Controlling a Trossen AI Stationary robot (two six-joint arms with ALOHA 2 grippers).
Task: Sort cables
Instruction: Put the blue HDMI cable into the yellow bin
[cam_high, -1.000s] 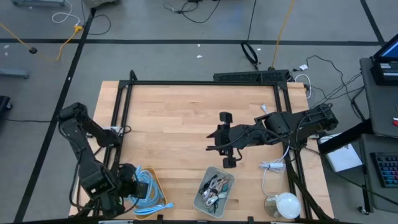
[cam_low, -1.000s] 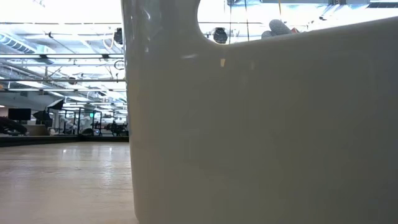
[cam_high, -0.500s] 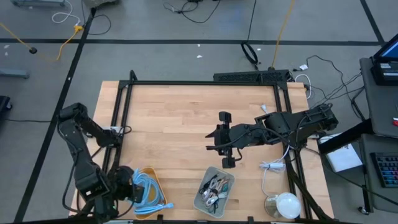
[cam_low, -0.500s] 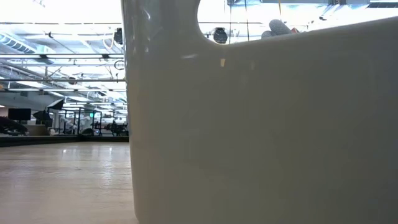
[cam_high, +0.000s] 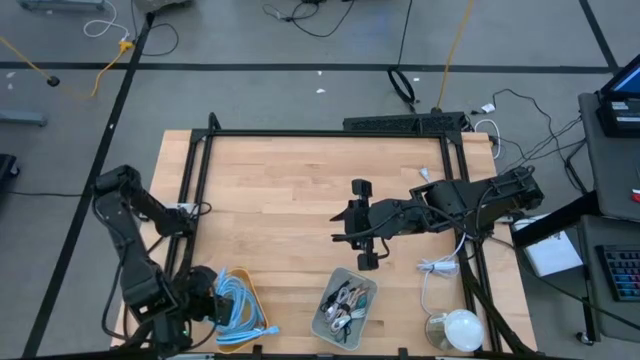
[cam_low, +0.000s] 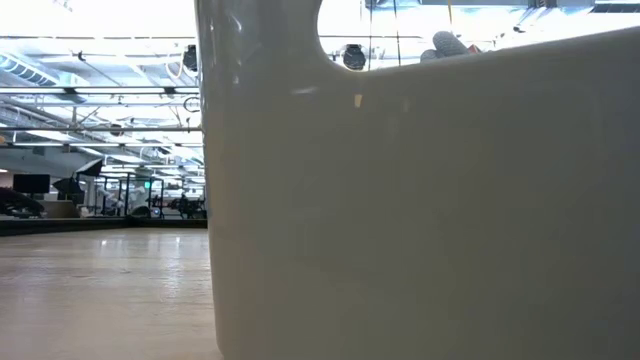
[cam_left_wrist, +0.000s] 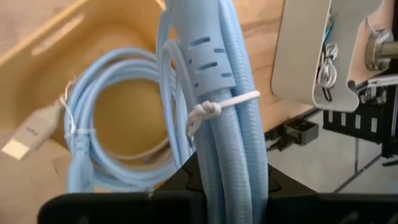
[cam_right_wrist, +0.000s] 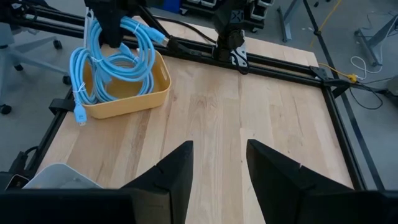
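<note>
Left end effector (cam_left_wrist: 231, 186) is clamping a light-blue cable (cam_left_wrist: 227, 112), its long axis running straight out from the fingers, directly over the yellow bin (cam_high: 247, 297) at the worktop's (cam_high: 300, 200) near-left corner, where more blue coils (cam_left_wrist: 118, 124) are lying. Right end effector (cam_right_wrist: 219, 163) is waiting with fingers spread, mid-worktop, nearer the grey bin (cam_high: 345, 305). Low view is being blocked by a white wall (cam_low: 420, 200).

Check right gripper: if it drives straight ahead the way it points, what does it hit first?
Probably nothing close. The right gripper stands open over bare table; farther along that line comes the black frame rail. The yellow bin sits off to one side.
</note>
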